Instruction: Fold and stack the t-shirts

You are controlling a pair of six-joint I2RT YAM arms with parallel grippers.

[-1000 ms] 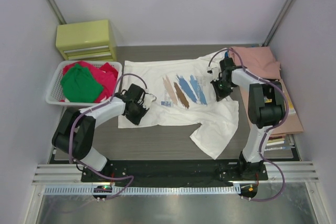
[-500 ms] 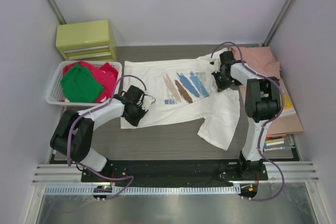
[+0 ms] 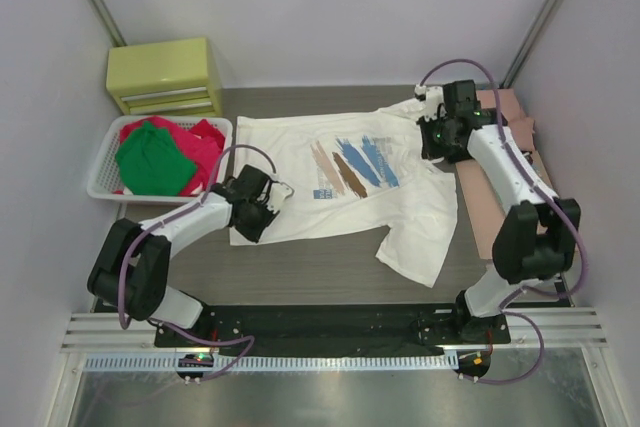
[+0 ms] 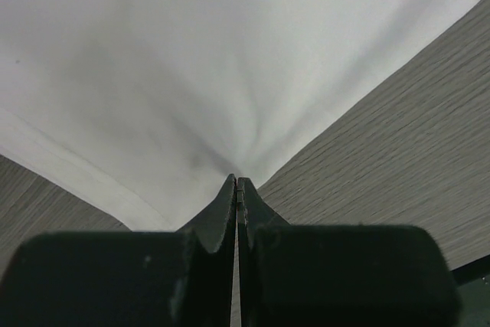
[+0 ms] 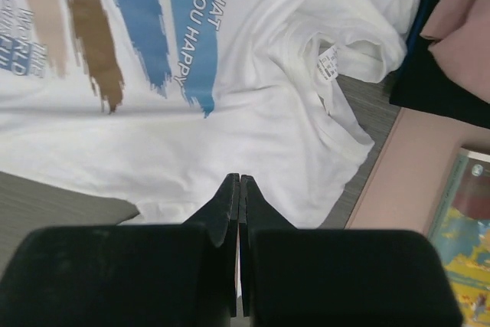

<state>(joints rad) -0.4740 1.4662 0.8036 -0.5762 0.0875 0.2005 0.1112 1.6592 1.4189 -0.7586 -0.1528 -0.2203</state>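
Observation:
The white t-shirt [image 3: 340, 169] with blue, brown and pink strokes lies spread print-up on the table. It also shows in the right wrist view [image 5: 253, 112] and the left wrist view [image 4: 191, 59]. My left gripper [image 3: 262, 209] is shut on its left hem, and the cloth puckers into the fingertips [image 4: 236, 180]. My right gripper [image 3: 438, 137] hangs above the collar side, jaws shut with nothing seen in them [image 5: 239, 178]. A green shirt [image 3: 152, 157] and red and magenta shirts [image 3: 207, 145] sit in the basket. A salmon-pink shirt [image 3: 505, 117] lies at the right.
The white slotted basket [image 3: 100, 175] stands at the left, with a yellow-green drawer box [image 3: 165, 75] behind it. A dark cloth [image 5: 419, 74] and a book [image 5: 463, 223] lie by the salmon-pink cloth at the right. Grey walls close in both sides.
My right gripper has left the shirt near the collar, risen and moved to the back right. The shirt was drawn a little toward the back. My left gripper keeps its hold.

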